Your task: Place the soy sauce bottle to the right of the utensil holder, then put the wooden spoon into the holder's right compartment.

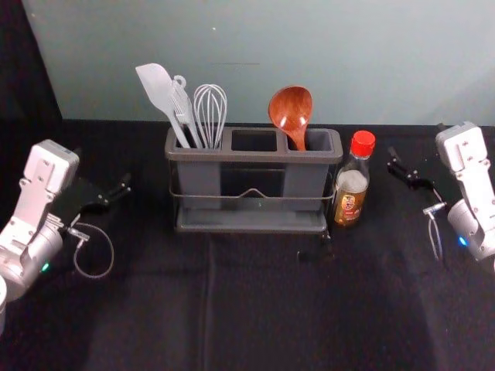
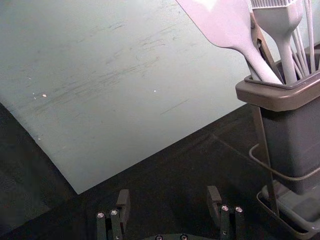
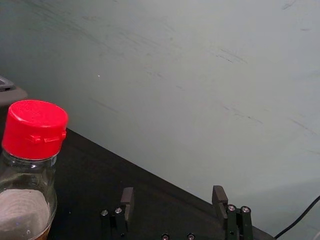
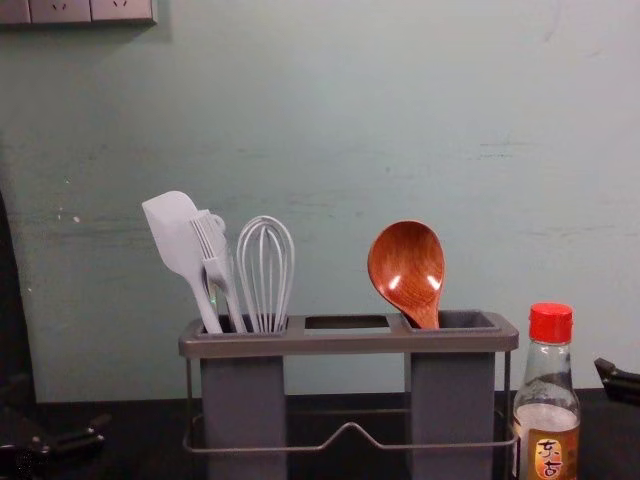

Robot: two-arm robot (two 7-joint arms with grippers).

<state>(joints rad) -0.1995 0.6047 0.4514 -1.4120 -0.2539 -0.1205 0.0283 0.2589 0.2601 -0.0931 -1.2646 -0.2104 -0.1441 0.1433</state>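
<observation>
Evidently, both placements are done: the wooden spoon (image 1: 291, 110) is stood in the right compartment (image 4: 452, 400) of the utensil holder (image 1: 255, 156), the soy sauce bottle (image 1: 351, 185) set beside its right end. Only withdrawal is called for, best done outward, clear of the bottle. The left gripper (image 2: 167, 200) and right gripper (image 3: 173, 197), at either side, are spread wide, nothing being held or touched.

On my feed, the red-capped, clear glass soy sauce bottle (image 1: 352, 182) stands upright just beside the right end of the grey, rectangular utensil holder (image 1: 247, 156). The glossy, reddish-brown wooden spoon (image 1: 291, 110) leans in the right compartment (bowl up, I see).
</observation>
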